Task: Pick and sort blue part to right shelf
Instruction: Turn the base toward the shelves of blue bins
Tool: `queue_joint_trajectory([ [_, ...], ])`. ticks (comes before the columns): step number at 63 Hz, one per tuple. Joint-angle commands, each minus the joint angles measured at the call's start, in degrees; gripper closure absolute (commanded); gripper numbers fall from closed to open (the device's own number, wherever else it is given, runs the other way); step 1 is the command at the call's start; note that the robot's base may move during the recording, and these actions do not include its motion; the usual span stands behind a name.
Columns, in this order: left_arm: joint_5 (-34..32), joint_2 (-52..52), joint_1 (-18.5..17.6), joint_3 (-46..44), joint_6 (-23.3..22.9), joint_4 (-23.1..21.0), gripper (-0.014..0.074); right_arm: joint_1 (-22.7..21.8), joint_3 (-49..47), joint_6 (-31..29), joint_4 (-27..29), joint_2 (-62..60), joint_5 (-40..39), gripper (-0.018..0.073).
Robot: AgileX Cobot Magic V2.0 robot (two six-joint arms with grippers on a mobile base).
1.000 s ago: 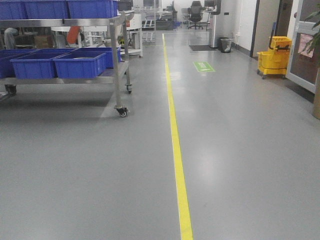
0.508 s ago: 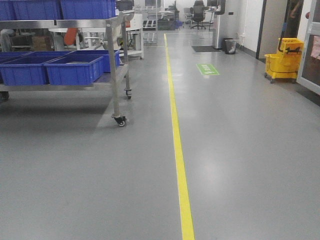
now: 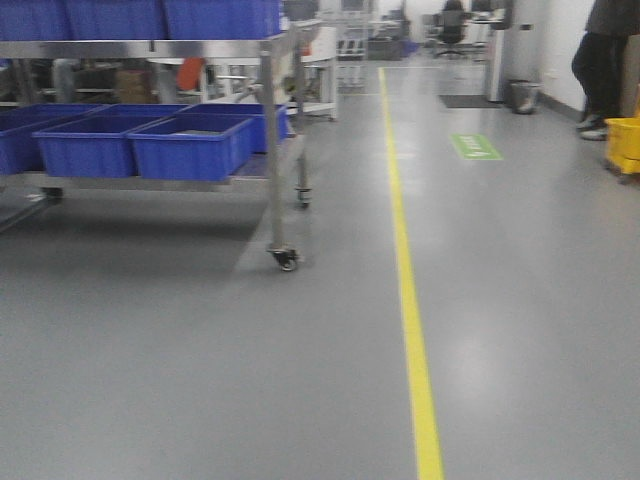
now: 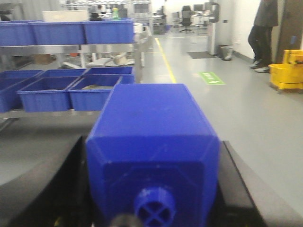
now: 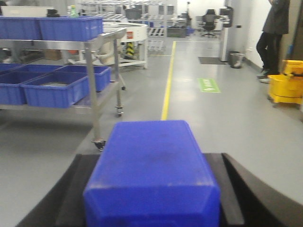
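Blue part (image 4: 151, 123): lay knob-end toward the left wrist camera, clamped in the left claw (image 4: 151, 184). Right claw (image 5: 151, 194): was closed on a second blue block (image 5: 151, 161), its top unseen. Left shelf (image 3: 150, 47): stood well ahead, blue bins (image 3: 190, 145) open-topped. Risk: the look-alike blocks could be binned wrongly; a jolt from the base might loosen either grip

From your front camera, the steel shelf (image 3: 273, 150) stands on casters (image 3: 286, 260) on the grey floor (image 3: 200, 380), blue bins (image 3: 190, 148) lining both tiers, a yellow line (image 3: 410, 300) running alongside.
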Motion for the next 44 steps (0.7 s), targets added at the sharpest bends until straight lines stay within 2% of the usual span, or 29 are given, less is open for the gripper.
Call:
queue_joint_trajectory([
  [1, -5.2, 0.6, 0.0, -1.8, 0.1, -0.2, 0.0212, -0.4, -1.8, -0.3, 0.1, 0.5, -5.2, 0.0125],
  [44, -5.2, 0.6, 0.0, -1.8, 0.1, -0.2, 0.0212, -0.4, -1.8, -0.3, 0.1, 0.5, -5.2, 0.0125],
])
